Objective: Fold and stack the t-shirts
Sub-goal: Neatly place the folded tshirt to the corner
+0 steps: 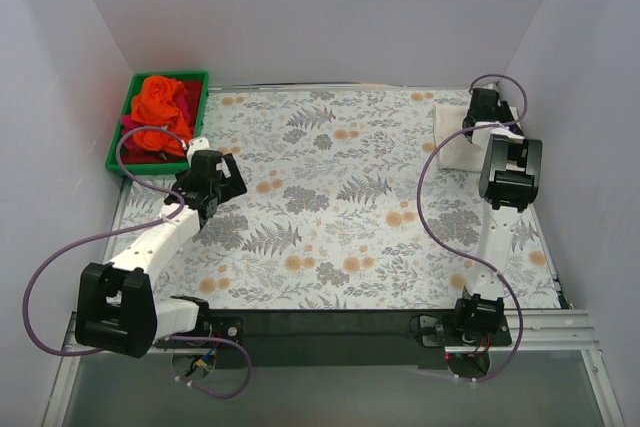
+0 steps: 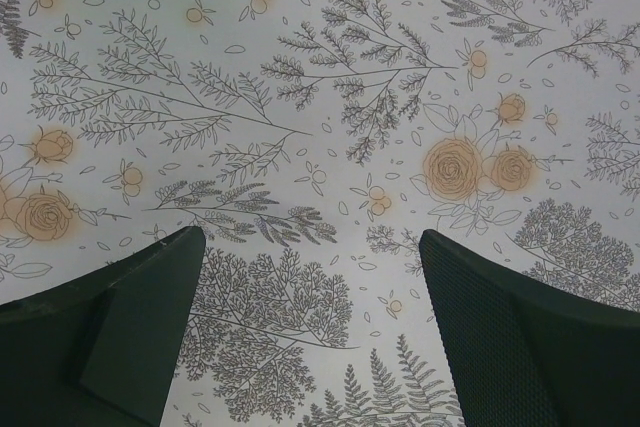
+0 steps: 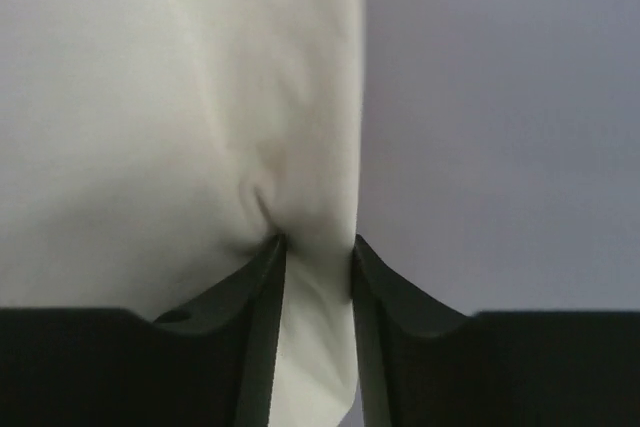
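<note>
Right wrist: right end effector [image 3: 317, 243] opening at cream t-shirt [image 3: 150, 127] edge; left end effector [image 2: 310, 237] apart above tablecloth [image 2: 320, 97].

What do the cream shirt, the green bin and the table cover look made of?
Cream shirt: soft matte cloth, puckering beside the right gripper's fingers. Green bin: probably rigid plastic, with a smooth uniform rim. Table cover: flat printed floral sheet; cloth or vinyl, cannot tell.
</note>
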Robot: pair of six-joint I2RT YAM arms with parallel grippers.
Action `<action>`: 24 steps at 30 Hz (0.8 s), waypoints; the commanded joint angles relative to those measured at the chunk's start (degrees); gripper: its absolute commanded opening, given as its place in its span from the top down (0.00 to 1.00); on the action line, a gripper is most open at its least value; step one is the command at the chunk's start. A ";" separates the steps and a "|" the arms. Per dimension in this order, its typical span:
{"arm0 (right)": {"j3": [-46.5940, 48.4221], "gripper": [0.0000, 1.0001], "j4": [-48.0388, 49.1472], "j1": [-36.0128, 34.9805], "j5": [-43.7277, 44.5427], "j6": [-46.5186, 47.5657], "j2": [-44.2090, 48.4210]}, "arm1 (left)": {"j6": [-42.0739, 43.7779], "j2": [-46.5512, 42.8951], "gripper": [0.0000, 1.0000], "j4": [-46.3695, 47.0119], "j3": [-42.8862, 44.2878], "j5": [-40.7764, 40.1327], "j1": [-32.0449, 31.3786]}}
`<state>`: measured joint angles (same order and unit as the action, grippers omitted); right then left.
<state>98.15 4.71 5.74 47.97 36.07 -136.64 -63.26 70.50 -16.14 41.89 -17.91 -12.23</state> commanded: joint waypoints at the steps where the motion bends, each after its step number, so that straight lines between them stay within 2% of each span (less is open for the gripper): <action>1: 4.77 0.58 4.18 0.68 2.40 -1.17 -0.12 | -0.02 0.25 0.18 -0.29 2.23 -0.99 -0.16; 4: 8.18 0.53 -2.65 -0.20 0.73 -8.11 1.11 | -0.10 0.08 0.18 -0.29 2.23 -0.90 -0.16; 9: 6.89 0.55 -11.47 -4.50 -6.65 -17.34 7.34 | -0.37 -1.41 0.18 -0.12 1.88 -0.37 -0.08; 10: 5.75 0.57 -12.61 -5.20 -8.40 -20.83 8.48 | -0.37 -1.85 0.18 -0.12 1.88 -0.20 -0.16; 11: 4.26 0.60 -16.10 -5.65 -13.98 -22.61 9.54 | -0.37 -2.20 0.18 -0.03 1.79 -0.11 -0.16; 17: -4.79 0.72 -20.35 -7.76 -24.22 -37.27 14.55 | -0.54 -4.75 0.18 0.32 1.09 0.59 -0.16; 19: -8.93 0.77 -20.35 -7.85 -28.79 -39.32 15.61 | -0.54 -5.72 0.18 0.58 0.83 0.86 -0.16; 24: -18.05 0.80 -20.62 -8.90 -36.09 -44.24 18.16 | -0.63 -7.30 0.19 0.85 0.65 1.39 -0.16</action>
<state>85.17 -11.68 -3.14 19.90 -1.67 -120.92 -63.68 65.78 -16.25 42.09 -16.82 -12.23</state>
